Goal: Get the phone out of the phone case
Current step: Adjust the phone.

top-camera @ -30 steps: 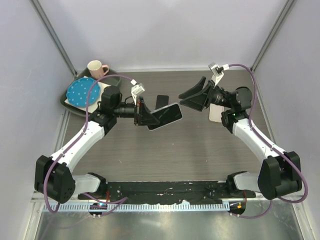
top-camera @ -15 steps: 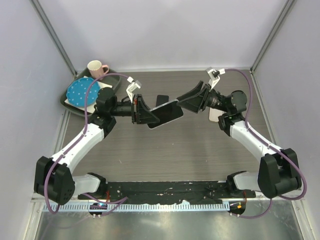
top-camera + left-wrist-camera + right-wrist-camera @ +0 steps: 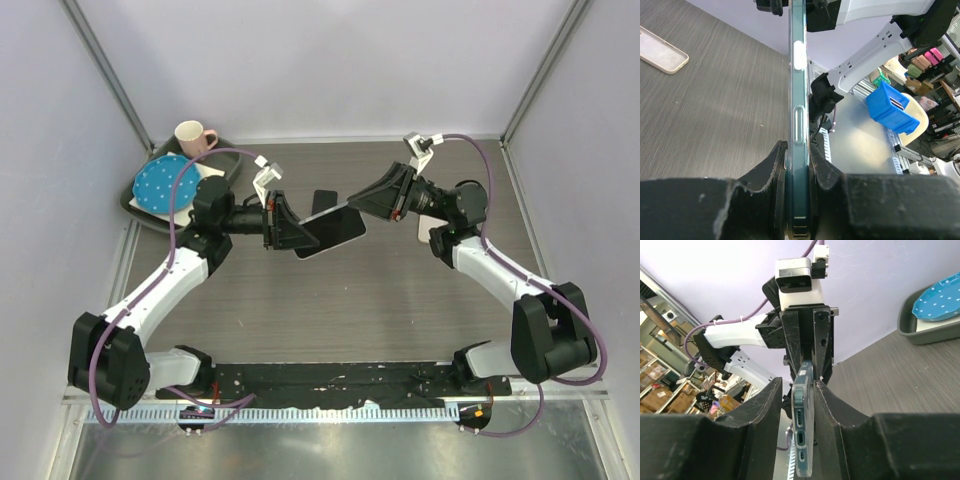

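Observation:
A dark teal phone (image 3: 332, 230) in a clear phone case (image 3: 798, 55) hangs above the middle of the table. My left gripper (image 3: 288, 228) is shut on its left end; in the left wrist view both pads press the phone (image 3: 799, 150) edge-on. My right gripper (image 3: 372, 205) straddles the other end. In the right wrist view the phone (image 3: 804, 420), with its ports facing the camera, stands between the fingers (image 3: 771, 405). The right finger touches the case and a narrow gap shows on the left side, so the right gripper (image 3: 799, 385) is open.
A beige case (image 3: 428, 228) lies flat on the table under the right arm and shows in the left wrist view as the beige case (image 3: 662, 50). A black flat object (image 3: 322, 203) lies behind the held phone. At the back left, a grey tray (image 3: 135, 200) holds a blue dotted plate (image 3: 160, 185) and a pink mug (image 3: 195, 137).
My right gripper has moved left onto the phone's free end and its fingers have narrowed around it. The left gripper has kept its hold, rotating slightly.

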{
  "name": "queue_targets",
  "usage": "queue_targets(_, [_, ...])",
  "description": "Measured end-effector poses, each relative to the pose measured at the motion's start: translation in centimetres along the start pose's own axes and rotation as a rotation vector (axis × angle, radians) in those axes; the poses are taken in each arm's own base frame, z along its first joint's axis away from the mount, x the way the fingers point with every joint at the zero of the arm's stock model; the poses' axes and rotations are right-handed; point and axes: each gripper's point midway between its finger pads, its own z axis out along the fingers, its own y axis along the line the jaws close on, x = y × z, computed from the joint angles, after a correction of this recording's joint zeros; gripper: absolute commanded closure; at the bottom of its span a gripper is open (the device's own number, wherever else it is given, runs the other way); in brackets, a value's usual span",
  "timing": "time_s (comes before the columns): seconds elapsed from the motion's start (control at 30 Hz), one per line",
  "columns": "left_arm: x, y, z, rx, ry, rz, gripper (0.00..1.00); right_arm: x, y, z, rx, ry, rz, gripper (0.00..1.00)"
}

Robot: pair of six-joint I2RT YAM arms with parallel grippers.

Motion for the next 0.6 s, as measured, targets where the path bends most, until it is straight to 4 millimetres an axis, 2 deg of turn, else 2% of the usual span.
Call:
queue_targets(0.23, [0.26,0.11,-0.03,0.003,0.009,0.019,1.00,0.15,0.29,0.67,-0.029,0.010,0.022,0.75])
queue_targets(0.43, [0.51,0.11,-0.07,0.005,0.017,0.019,1.00,0.41,0.15,0.77,-0.028,0.018,0.028,0.90])
queue_targets(0.5, [0.56,0.07,-0.06,0.008,0.019,0.020,1.00,0.44,0.17,0.77,-0.028,0.019,0.033,0.99])
queue_targets(0.6, [0.63,0.01,-0.05,0.015,0.023,0.035,1.00,0.45,0.33,0.79,-0.031,0.020,0.054,0.99])
